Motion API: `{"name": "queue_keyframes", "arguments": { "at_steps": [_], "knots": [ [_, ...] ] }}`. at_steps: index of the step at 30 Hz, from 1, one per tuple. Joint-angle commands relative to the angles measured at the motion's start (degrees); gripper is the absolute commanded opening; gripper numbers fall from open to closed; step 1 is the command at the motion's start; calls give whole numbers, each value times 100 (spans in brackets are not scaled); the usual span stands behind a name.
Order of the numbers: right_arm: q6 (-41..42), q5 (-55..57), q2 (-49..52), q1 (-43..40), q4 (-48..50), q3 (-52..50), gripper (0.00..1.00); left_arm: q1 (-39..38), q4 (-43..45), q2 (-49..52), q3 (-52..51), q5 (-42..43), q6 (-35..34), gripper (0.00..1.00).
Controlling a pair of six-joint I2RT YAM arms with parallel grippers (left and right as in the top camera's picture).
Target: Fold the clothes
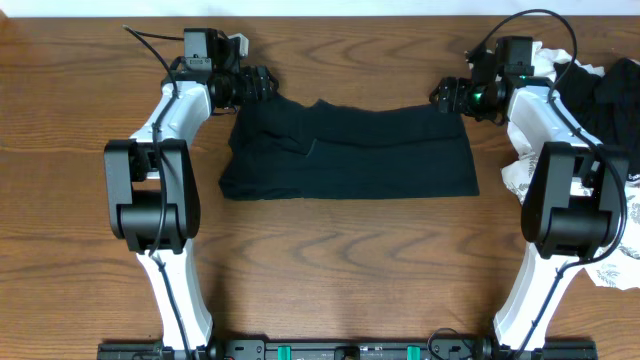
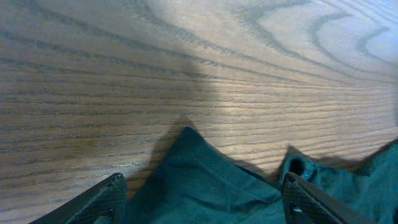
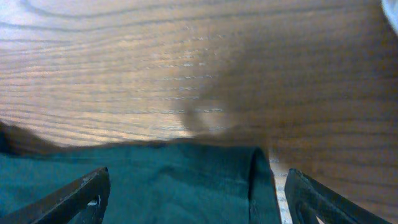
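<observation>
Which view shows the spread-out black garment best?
Overhead: the whole black garment is visible, folded into a wide band. The left wrist view shows only one pointed corner, the right wrist view only the top edge and right corner.

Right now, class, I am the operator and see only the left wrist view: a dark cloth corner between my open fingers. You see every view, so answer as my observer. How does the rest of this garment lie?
Observer: The black garment lies flat as one wide band across the table, running from your corner towards the other arm.
Operator: And where is the other gripper?
Observer: The right gripper sits at the garment's far right corner, its fingers open astride the cloth edge.
</observation>
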Motion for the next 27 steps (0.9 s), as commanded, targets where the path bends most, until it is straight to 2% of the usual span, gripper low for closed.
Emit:
{"name": "queue_keyframes", "arguments": {
  "at_steps": [1,5,19,20,22,24,26,27],
  "knots": [
    [-59,-42,184,125,35,131,89,37,37,164,101,-125,59,81],
    [-59,-42,186,122,122,131,88,37,68,168,101,-533,79,81],
    [-57,-39,186,155,352,131,88,35,105,566,101,-520,94,81],
    [-57,-39,186,157,374,131,88,35,122,566,98,-498,94,79],
    [-57,-39,186,155,417,131,88,37,144,566,101,-496,94,68],
    [-28,-39,186,160,448,131,88,37,168,566,101,-496,96,51],
    [-9,-42,186,162,446,131,87,35,186,566,101,-496,94,29],
    [-9,-39,186,166,444,131,87,37,186,566,101,-496,94,22]
  ]
}}
